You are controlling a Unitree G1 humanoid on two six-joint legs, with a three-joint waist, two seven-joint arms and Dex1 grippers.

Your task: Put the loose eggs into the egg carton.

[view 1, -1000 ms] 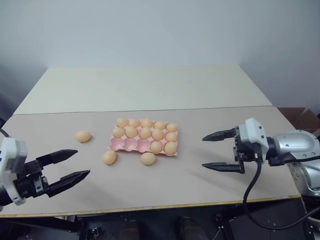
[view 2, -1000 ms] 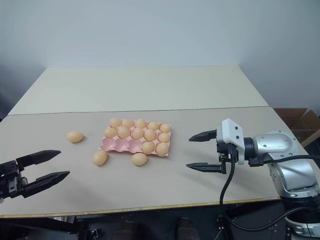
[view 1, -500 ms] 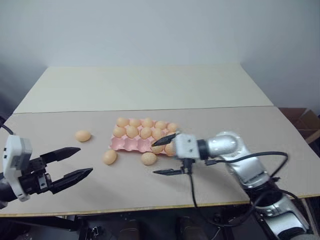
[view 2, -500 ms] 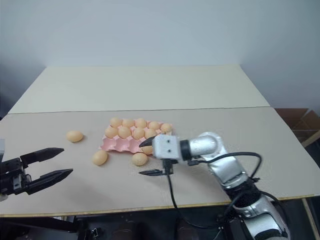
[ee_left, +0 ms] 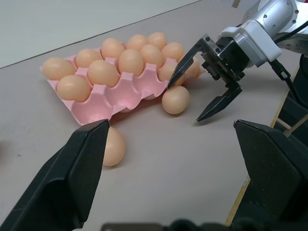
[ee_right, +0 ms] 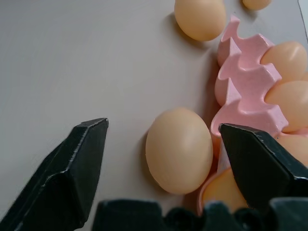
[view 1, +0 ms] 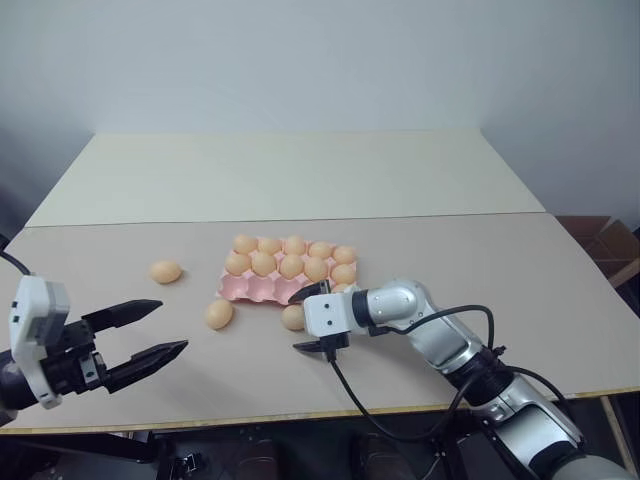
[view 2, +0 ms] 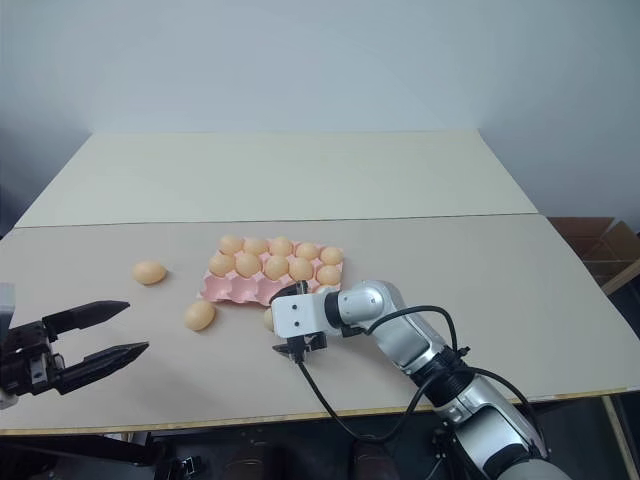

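Note:
The pink egg carton (view 1: pixel 258 289) lies mid-table with most cups filled. Three loose eggs rest on the table: one far left (view 1: pixel 166 271), one near the carton's front left corner (view 1: pixel 219 314), one against its front edge (view 1: pixel 293 317). My right gripper (view 1: pixel 308 320) is open and low over the table, a finger on each side of that last egg (ee_right: pixel 179 150), with a gap to each finger. The left wrist view shows the same gripper (ee_left: pixel 184 102) straddling the egg (ee_left: pixel 175 99). My left gripper (view 1: pixel 172 325) hangs open near the table's front left, holding nothing.
The grey table (view 1: pixel 450 260) butts against a paler table (view 1: pixel 300 170) behind it. A cardboard box (view 1: pixel 610 235) stands off the right edge. The right arm's black cable (view 1: pixel 360 400) trails over the front edge.
My right arm swung left across the table and sank to the egg at the carton's front edge, its fingers now either side of it. The left gripper stayed put.

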